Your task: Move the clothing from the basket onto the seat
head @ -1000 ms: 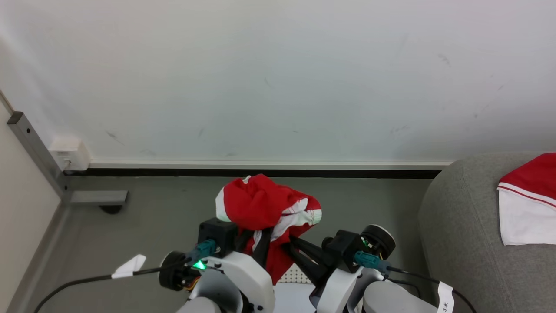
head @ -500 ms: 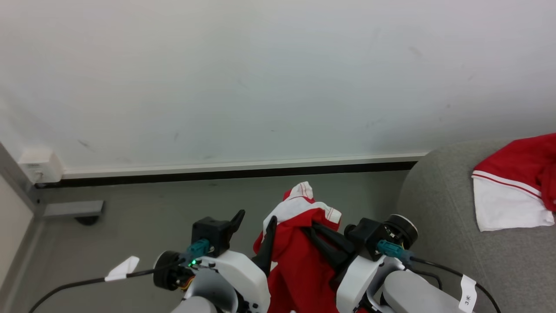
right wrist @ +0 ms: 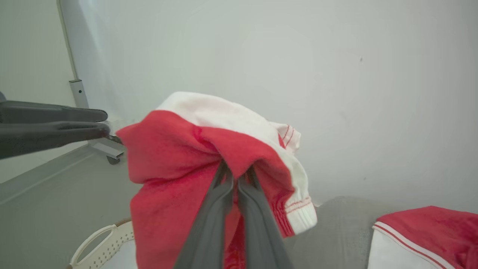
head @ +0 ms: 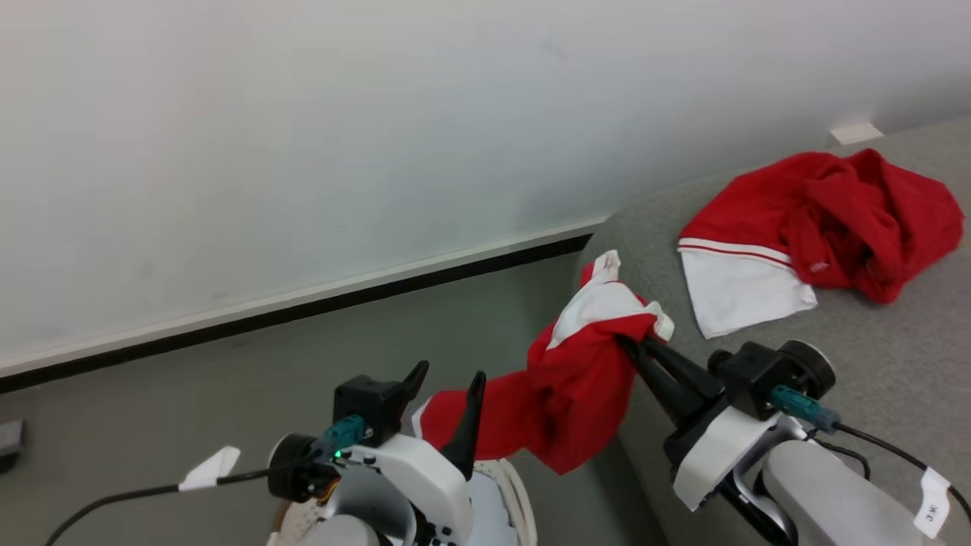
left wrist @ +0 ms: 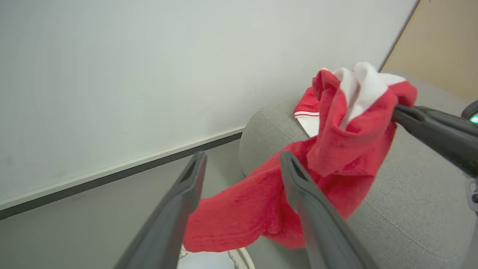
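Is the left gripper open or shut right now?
Open. The left gripper has its fingers wide apart, clamping nothing; the garment hangs from the shut right gripper.

Right jaws pinch red-and-white clothing (head: 576, 387) at the seat (head: 895, 334) edge, near another garment (head: 834, 220); left jaws apart.

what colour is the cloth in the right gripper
Red and white fabric garment, best in right wrist view.
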You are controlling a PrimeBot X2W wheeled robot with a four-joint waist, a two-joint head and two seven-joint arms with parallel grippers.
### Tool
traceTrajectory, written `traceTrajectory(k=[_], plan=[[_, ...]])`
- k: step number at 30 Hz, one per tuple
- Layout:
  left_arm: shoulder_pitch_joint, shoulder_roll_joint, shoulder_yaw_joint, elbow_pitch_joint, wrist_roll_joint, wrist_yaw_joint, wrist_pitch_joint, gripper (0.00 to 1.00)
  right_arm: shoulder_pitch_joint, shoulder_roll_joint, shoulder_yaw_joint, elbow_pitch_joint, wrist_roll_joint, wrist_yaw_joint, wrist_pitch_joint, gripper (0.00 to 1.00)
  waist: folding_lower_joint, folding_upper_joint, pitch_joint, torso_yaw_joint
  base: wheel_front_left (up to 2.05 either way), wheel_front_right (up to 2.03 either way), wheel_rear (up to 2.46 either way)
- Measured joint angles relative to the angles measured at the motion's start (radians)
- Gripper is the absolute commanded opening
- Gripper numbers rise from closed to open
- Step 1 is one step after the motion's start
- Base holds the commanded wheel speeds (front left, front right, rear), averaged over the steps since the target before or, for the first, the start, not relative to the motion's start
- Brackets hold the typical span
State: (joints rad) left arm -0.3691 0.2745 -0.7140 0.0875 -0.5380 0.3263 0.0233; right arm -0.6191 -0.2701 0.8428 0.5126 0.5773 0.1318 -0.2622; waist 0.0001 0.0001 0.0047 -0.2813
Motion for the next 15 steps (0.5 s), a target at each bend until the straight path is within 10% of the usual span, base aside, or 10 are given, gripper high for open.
traceTrajectory(k=[15], plan=[[-0.063, -0.053, -0.051, 0.018, 0.019, -0.027, -0.020, 1.00, 0.044, -0.115, -0.183, -0.101, -0.021, 0.000, 0.000, 0.00, -0.0001, 0.0000, 0.093, -0.142, 0.00, 0.00, 0.00]])
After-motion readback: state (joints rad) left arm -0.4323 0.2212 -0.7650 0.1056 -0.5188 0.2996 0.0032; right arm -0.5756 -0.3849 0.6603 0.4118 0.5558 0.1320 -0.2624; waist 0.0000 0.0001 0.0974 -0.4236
